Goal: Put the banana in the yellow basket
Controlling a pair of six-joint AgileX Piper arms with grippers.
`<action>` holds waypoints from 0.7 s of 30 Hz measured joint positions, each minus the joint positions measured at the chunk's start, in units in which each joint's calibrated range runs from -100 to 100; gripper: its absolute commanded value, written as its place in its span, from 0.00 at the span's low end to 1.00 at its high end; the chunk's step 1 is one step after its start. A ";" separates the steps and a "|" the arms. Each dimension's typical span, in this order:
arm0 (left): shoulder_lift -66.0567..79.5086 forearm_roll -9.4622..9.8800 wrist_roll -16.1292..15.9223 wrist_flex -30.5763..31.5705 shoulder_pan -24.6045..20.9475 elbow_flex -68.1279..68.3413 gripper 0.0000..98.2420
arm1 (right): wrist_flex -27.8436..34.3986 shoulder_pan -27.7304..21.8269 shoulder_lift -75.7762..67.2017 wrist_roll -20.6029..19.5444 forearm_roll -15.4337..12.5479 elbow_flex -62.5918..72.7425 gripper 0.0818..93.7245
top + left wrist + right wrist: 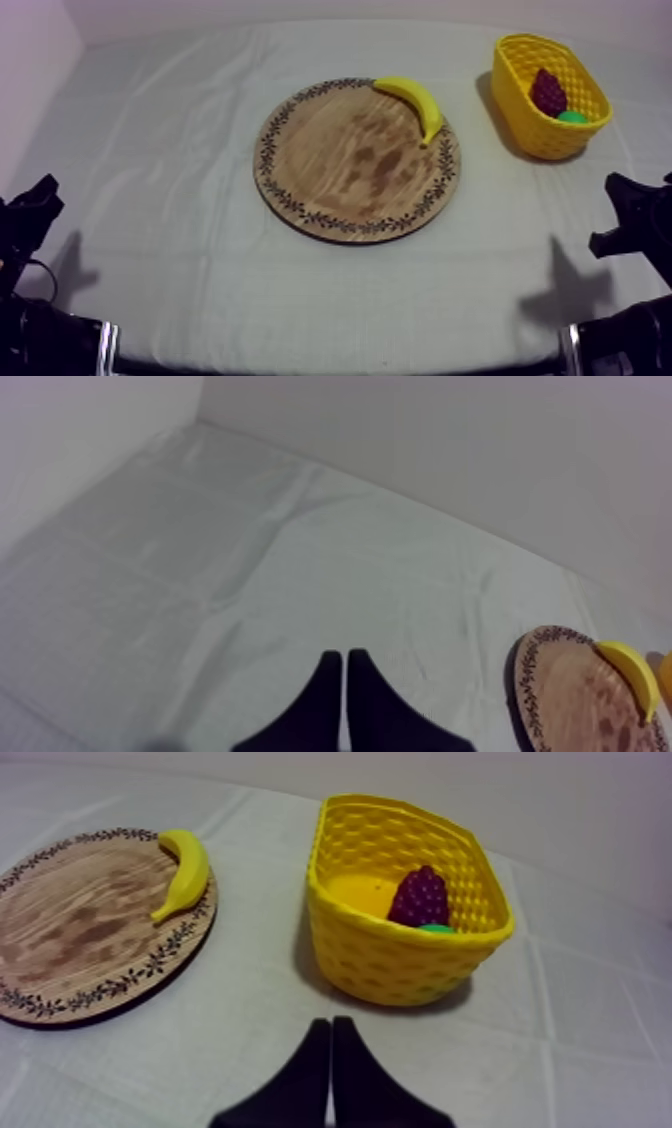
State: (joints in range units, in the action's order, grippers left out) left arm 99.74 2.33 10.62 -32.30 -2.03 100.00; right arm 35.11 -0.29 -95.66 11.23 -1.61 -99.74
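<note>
On the cloth-covered bench (180,200) a round wooden board with a patterned rim (340,170) is set, with a yellow lattice basket (515,80) near it. The curved yellow toy banana (415,100) is laid along the board's basket-side rim. It is judged nearer the right end effector (331,1024), ahead and to its left. That one and the left end effector (343,661) are held with fingers together, empty.

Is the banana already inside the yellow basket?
No, the banana lies at the edge of the wooden board, apart from the yellow basket.
</note>
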 measured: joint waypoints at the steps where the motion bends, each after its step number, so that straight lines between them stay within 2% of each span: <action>1: 0.00 0.00 0.00 0.00 0.00 0.00 0.00 | 0.00 0.00 0.00 0.00 0.00 0.00 0.07; 11: 0.00 0.00 0.00 0.00 0.00 0.00 0.00 | 3.86 -0.07 0.00 -5.78 0.33 0.25 0.01; 16: 0.00 0.00 0.00 0.00 0.00 0.00 0.00 | 7.84 -0.07 0.00 -4.39 0.45 1.36 0.01; 21: 0.00 0.00 0.00 0.00 0.00 0.00 0.00 | 9.19 0.08 0.00 -2.38 0.12 2.03 0.01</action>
State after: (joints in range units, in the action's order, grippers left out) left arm 99.74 2.33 10.62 -32.30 -2.03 100.00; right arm 44.30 -0.20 -95.66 8.85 -1.50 -97.72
